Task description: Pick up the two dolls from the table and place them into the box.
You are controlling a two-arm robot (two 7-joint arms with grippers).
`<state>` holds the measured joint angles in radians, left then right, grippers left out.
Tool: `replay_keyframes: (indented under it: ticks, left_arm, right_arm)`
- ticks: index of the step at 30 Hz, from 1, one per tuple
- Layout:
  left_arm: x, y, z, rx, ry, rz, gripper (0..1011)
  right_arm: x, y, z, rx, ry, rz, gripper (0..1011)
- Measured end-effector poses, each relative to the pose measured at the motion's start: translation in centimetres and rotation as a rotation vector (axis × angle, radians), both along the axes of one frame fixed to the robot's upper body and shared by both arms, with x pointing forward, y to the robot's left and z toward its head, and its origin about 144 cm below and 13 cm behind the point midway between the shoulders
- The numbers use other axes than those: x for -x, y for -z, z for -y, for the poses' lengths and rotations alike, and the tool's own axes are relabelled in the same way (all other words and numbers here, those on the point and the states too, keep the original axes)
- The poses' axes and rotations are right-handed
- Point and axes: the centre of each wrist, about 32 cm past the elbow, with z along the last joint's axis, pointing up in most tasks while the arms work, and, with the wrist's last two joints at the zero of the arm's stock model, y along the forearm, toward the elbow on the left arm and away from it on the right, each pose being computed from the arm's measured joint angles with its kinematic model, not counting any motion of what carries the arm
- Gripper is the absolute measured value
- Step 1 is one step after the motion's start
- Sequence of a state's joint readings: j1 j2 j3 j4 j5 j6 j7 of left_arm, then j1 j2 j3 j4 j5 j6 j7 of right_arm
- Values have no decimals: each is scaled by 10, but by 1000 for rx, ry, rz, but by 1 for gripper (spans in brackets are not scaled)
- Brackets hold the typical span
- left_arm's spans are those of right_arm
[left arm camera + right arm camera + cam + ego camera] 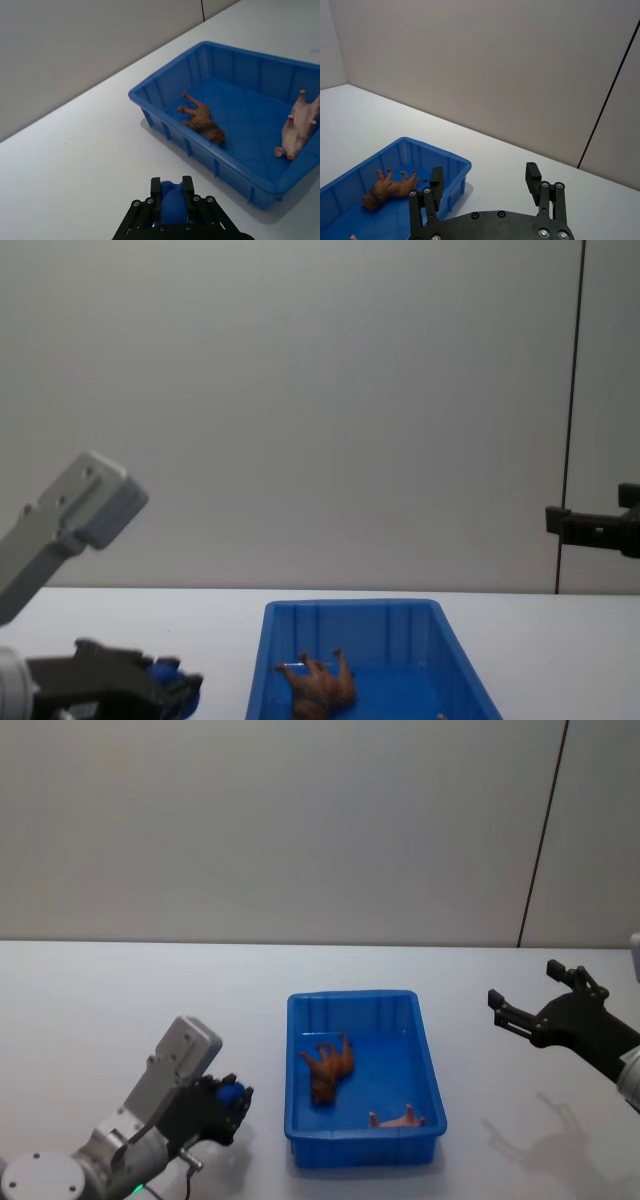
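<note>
With both dolls, the brown lion and the pale pig, lying in the blue bin at lower centre, we see little risk, except that our left gripper at lower left, its jaws around a blue object, or our right gripper at right, its jaws spread, could knock the bin when retreating.

1. The pink doll is half hidden behind the box near wall in the head view.
2. The left gripper base is cut by the frame edge.
3. The right gripper is cut at the chest view's edge.
</note>
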<state>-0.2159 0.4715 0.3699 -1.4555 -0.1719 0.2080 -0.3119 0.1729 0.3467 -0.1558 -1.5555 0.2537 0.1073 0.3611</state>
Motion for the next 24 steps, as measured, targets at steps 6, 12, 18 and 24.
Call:
replay_keyframes:
  ticks: [6, 12, 18, 24]
  left_arm:
    - [-12, -16, 8, 4, 38, 56, 226]
    - [-23, -23, 20, 24, 81, 94, 195]
    - [-36, -28, 36, 57, 139, 132, 178]
    - [-48, -30, 51, 89, 186, 158, 371]
  right_arm:
    - [0, 0, 0, 0, 0, 0, 1001]
    - [0, 0, 0, 0, 0, 0, 1001]
    - [0, 0, 0, 0, 0, 0, 1001]
    - [0, 0, 0, 0, 0, 0, 1001]
